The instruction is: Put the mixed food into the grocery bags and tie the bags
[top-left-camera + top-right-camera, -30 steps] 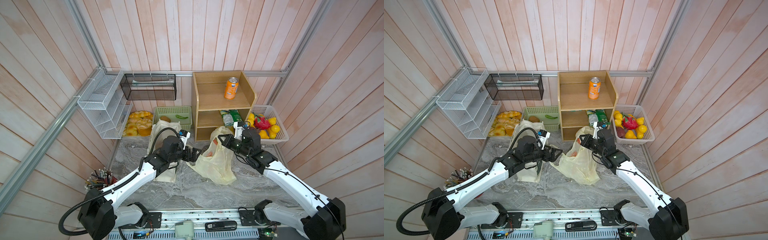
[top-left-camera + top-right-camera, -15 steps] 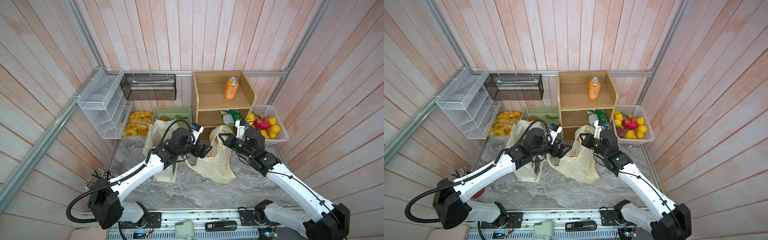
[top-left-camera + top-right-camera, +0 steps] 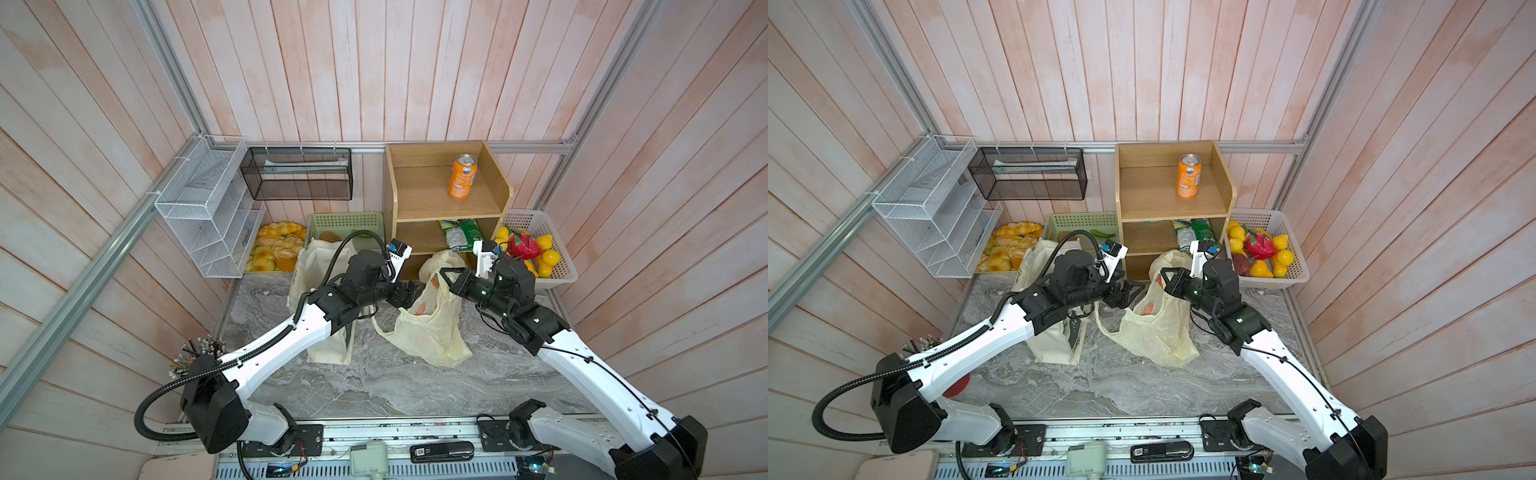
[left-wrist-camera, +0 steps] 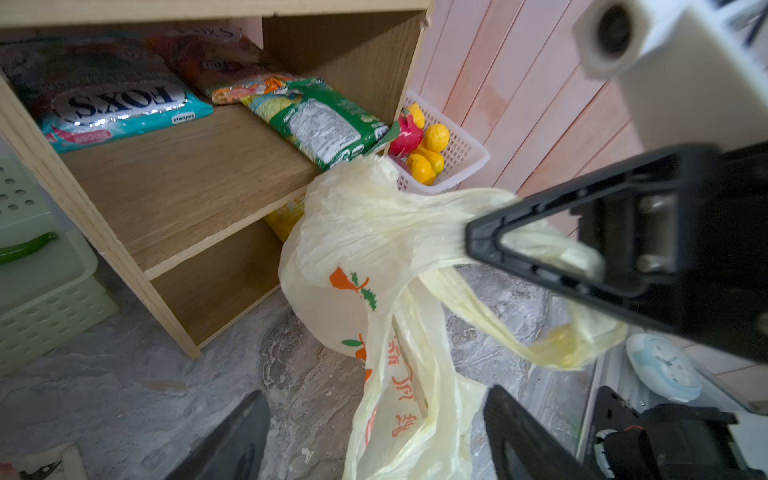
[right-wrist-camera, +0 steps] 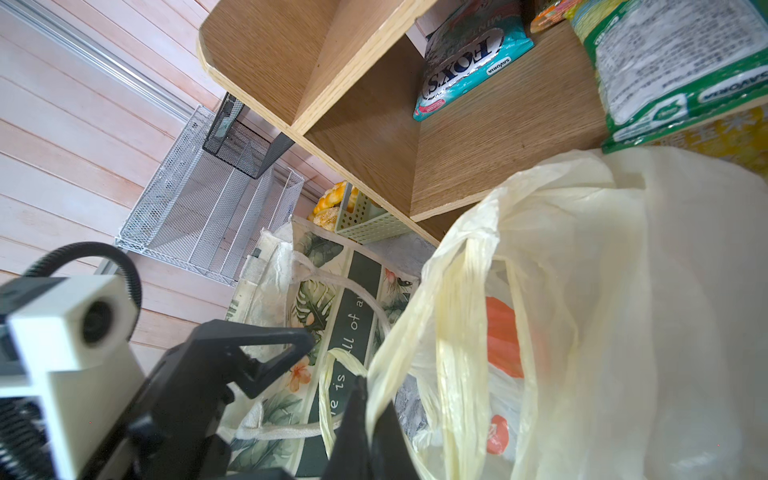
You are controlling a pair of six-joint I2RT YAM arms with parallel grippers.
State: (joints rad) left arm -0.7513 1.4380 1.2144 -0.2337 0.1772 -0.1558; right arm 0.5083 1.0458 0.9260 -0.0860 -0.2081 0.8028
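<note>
Right gripper (image 3: 444,277): clamped shut on a handle of the plastic bag (image 3: 430,332), which is stretched taut, centre of both top views.
Left gripper (image 3: 409,293): jaws apart, with slack bag film hanging between its fingers (image 4: 232,440).
Plastic bag: on the marble table (image 3: 395,386), just below the wooden shelf (image 3: 415,199).
Canvas tote (image 3: 330,353): left of the plastic bag, partly under the left arm.

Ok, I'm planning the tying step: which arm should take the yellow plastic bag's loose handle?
Left, I'd say. The left gripper is open and close to the loose handle. The right gripper is shut on the plastic bag's other handle, holding it up, so it is occupied.
</note>
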